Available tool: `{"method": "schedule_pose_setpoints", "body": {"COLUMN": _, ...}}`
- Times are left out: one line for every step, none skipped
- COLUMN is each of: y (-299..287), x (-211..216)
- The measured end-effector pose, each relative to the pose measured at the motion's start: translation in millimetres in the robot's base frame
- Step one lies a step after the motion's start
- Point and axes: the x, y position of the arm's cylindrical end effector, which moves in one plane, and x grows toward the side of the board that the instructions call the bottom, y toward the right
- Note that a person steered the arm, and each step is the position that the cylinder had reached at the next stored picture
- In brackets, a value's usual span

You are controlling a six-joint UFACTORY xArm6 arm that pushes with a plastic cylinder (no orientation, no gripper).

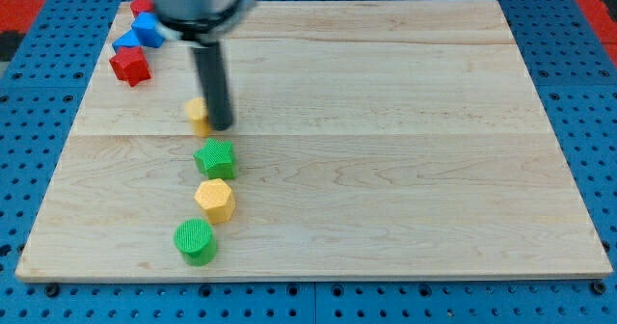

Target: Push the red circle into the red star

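Note:
The red star point(129, 66) lies near the board's upper left. The red circle point(142, 7) sits at the top left corner, partly hidden behind a blue block point(147, 28) and the arm's body. A second blue block point(126, 43) lies between them, touching the red star. My tip point(221, 126) rests on the board right of a small yellow block point(198, 116), touching or nearly touching it, well to the lower right of the red blocks.
A green star point(214, 159), a yellow hexagon point(214, 200) and a green circle point(196, 241) run in a line below my tip. The wooden board point(405, 150) lies on a blue pegboard. The arm's blurred body point(193, 1) covers the top left.

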Motion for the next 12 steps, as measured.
{"method": "schedule_pose_setpoints", "body": {"y": -56, "x": -22}}
{"method": "schedule_pose_setpoints", "body": {"y": -23, "x": -24}}
{"method": "schedule_pose_setpoints", "body": {"y": 4, "x": -78}}
{"method": "schedule_pose_setpoints", "body": {"y": -34, "x": -159}}
{"method": "schedule_pose_setpoints", "body": {"y": -30, "x": -197}}
{"method": "schedule_pose_setpoints", "body": {"y": -45, "x": -229}}
{"method": "schedule_pose_setpoints", "body": {"y": -101, "x": -232}}
{"method": "schedule_pose_setpoints", "body": {"y": -124, "x": -228}}
{"method": "schedule_pose_setpoints", "body": {"y": -119, "x": -214}}
{"method": "schedule_pose_setpoints", "body": {"y": -128, "x": -202}}
{"method": "schedule_pose_setpoints", "body": {"y": -127, "x": -174}}
{"method": "schedule_pose_setpoints", "body": {"y": -118, "x": -161}}
